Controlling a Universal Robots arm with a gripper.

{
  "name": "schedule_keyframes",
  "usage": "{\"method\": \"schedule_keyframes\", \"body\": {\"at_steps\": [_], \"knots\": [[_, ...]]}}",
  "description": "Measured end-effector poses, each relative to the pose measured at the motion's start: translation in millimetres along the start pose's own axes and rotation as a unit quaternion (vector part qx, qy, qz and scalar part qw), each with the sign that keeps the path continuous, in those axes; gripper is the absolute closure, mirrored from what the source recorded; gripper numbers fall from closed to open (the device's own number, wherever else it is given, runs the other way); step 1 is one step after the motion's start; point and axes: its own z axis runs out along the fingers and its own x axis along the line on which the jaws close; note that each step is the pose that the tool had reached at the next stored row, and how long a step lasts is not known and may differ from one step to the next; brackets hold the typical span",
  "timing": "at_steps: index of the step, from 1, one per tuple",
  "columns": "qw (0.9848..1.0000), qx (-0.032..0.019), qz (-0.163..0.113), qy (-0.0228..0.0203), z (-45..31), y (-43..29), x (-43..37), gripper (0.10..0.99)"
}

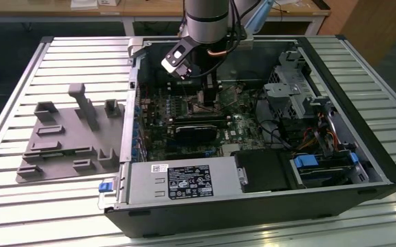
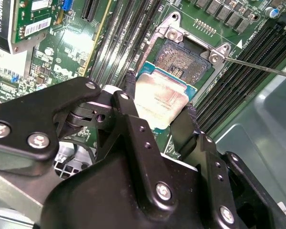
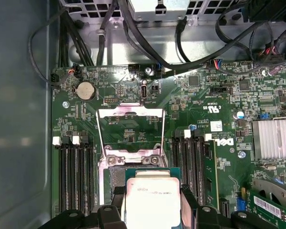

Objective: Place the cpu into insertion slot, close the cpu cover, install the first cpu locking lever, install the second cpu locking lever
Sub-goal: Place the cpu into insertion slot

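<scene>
cpu (image 2: 161,98) between fingers (image 2: 188,126), over insertion slot (image 2: 182,59) edge

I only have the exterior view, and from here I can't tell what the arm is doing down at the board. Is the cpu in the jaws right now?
Observer: Yes. In the second wrist view the jaws are shut on the cpu, gripping two opposite edges.
Operator: Is it seated in the slot?
Observer: No. The insertion slot shows its bare contact field, and the cpu overlaps just one edge of it.
Operator: And the cover?
Observer: In the first wrist view the cpu cover is swung open, off the slot.
</scene>
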Motion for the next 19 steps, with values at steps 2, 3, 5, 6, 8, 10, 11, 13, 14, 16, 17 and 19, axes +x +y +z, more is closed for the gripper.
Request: {"method": "schedule_keyframes", "body": {"at_steps": [2,3,5,6,8,10,11,13,14,16,17,19], "knots": [[1.0,-0.0001,0.0,0.0,1.1,-0.1,0.2,0.549],[1.0,-0.0001,0.0,0.0,1.8,-0.2,0.3,0.549],[1.0,-0.0001,0.0,0.0,3.2,-0.3,0.5,0.549],[1.0,-0.0001,0.0,0.0,3.9,-0.4,0.7,0.549],[1.0,-0.0001,0.0,-0.0001,5.2,-0.5,1.0,0.549],[1.0,-0.0001,0.0,-0.0001,6.6,-0.7,1.3,0.549],[1.0,-0.0001,0.0,-0.0001,7.4,-0.8,1.5,0.549],[1.0,-0.0001,0.0,-0.0001,9.2,-1.0,2.1,0.549],[1.0,-0.0001,0.0,-0.0001,10.0,-1.1,2.5,0.549],[1.0,-0.0001,0.0,-0.0001,11.5,-1.3,3.6,0.549],[1.0,-0.0001,0.0,-0.0001,12.2,-1.4,4.2,0.549],[1.0,-0.0001,0.0,0.0,13.2,-1.6,5.5,0.549]]}}
